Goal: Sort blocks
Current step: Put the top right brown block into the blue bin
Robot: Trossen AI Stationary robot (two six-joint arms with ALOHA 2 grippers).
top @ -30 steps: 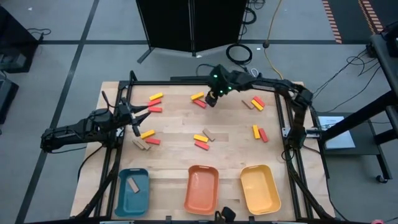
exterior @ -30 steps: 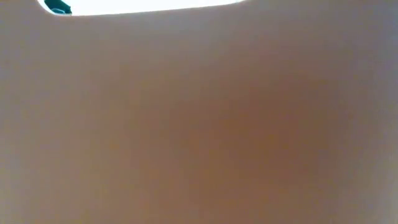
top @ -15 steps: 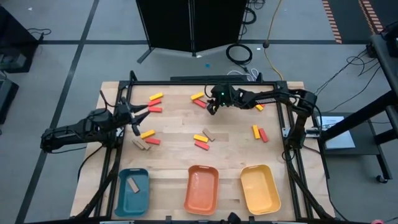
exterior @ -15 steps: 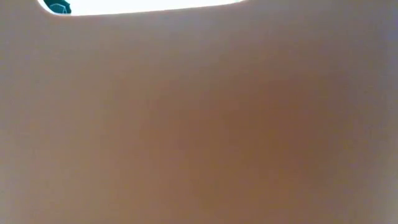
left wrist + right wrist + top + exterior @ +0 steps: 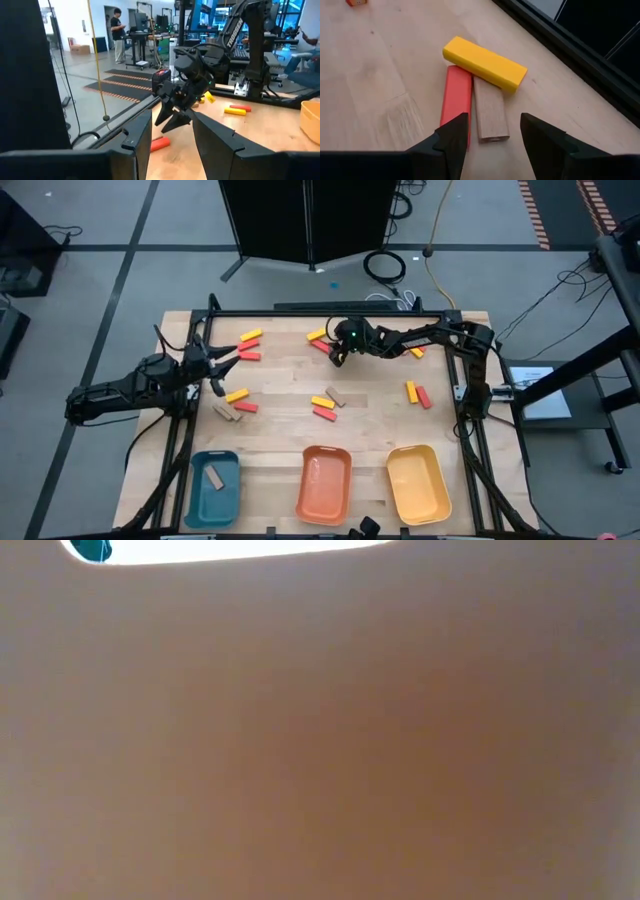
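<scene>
Right gripper (image 5: 337, 358) parted, empty, poised just over a cluster of three blocks near the table's (image 5: 280, 430) far edge: yellow block (image 5: 485, 63) lying across a red block (image 5: 456, 100) and a tan block (image 5: 490, 114), which lie side by side. Step in hand: approach. Next: descend, straddle one bar, probably the tan. Left gripper (image 5: 222, 372) waits partly spread, empty, at the table's left side. Low view blocked.
</scene>
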